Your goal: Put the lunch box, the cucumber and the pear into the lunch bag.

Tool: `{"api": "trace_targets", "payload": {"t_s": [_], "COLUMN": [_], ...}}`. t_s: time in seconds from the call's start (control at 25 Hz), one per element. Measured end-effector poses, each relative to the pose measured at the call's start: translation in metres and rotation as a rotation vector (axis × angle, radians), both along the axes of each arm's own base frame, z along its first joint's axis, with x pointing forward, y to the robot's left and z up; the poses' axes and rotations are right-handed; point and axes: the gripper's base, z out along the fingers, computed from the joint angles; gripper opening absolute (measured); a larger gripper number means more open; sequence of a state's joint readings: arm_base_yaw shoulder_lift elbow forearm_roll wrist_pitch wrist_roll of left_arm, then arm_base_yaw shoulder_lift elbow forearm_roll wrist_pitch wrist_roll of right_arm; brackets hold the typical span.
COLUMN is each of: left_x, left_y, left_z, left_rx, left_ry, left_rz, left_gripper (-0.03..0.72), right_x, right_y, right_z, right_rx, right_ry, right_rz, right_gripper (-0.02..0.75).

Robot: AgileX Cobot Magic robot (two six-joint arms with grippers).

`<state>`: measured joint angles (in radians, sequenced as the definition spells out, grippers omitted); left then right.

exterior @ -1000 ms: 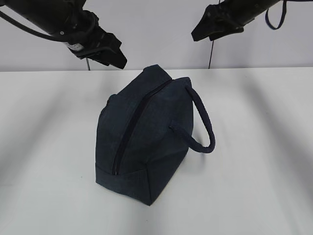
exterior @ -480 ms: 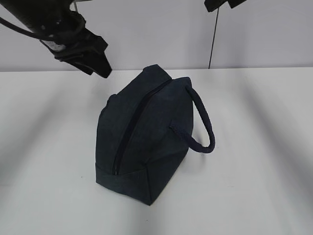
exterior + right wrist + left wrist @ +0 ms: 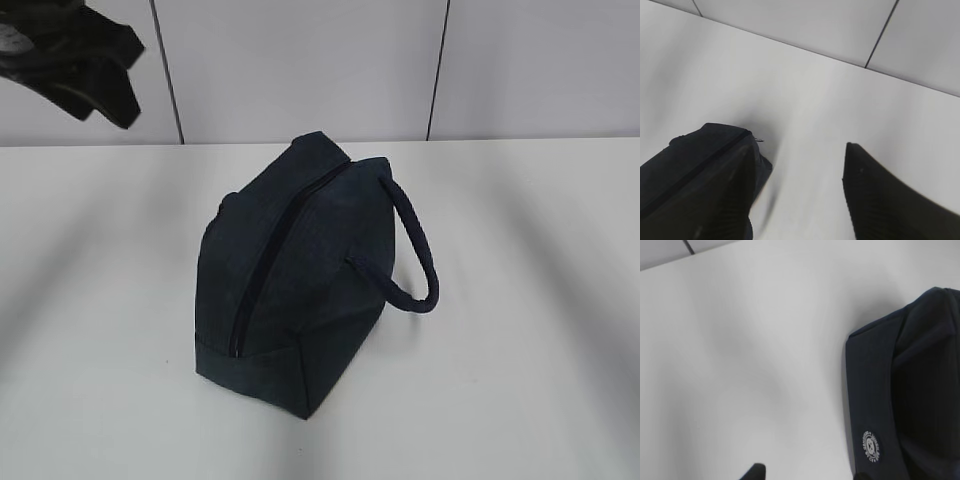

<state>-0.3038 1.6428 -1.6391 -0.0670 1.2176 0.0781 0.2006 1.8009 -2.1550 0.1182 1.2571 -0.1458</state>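
Lunch bag [image 3: 295,275] unmoved, zipped; right jaws [image 3: 797,192] gape, gone from exterior; left arm [image 3: 70,60] retreated, jaws seemingly apart

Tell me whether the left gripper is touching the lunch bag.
Apart. In the exterior view the left gripper hangs high at the upper left, with bare table and wall between it and the lunch bag.

From the exterior camera I get only a blurred dark part of the left arm [image 3: 75,60], cut by the top-left corner. The lunch bag [image 3: 290,280] hides whatever it contains. My left wrist feed crops the bag at the right edge, and its round badge [image 3: 870,446] lettering is too small to read.
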Motion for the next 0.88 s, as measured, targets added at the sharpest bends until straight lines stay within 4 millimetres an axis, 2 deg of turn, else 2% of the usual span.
{"api": "trace_targets", "payload": {"t_s": [0.16, 0.4, 0.52, 0.68, 0.72, 0.88], "left_x": [-0.026, -0.082, -0.115, -0.162, -0.170, -0.203], "left_y": [0.011, 0.029, 0.039, 0.053, 0.055, 0.063], "left_z": [0.032, 0.070, 0.077, 0.072, 0.067, 0.043], "left_rx": [-0.002, -0.038, -0.051, -0.083, -0.095, -0.129], "left_ry": [-0.075, -0.194, -0.234, -0.259, -0.259, -0.266], "left_rz": [0.022, 0.029, 0.031, 0.047, 0.047, 0.045], "left_gripper": [0.320, 0.320, 0.320, 0.320, 0.320, 0.320], "right_x": [-0.033, -0.092, -0.128, -0.173, -0.191, -0.237], "right_y": [-0.008, -0.020, -0.028, -0.037, -0.040, -0.050], "right_z": [0.018, 0.020, 0.016, 0.010, 0.006, -0.008], "right_rx": [0.004, 0.015, 0.019, 0.024, 0.026, 0.026], "right_ry": [-0.025, 0.006, 0.018, 0.011, 0.005, -0.017], "right_rz": [-0.023, -0.041, -0.049, -0.054, -0.054, -0.056], "right_gripper": [0.432, 0.431, 0.431, 0.431, 0.431, 0.431]}}
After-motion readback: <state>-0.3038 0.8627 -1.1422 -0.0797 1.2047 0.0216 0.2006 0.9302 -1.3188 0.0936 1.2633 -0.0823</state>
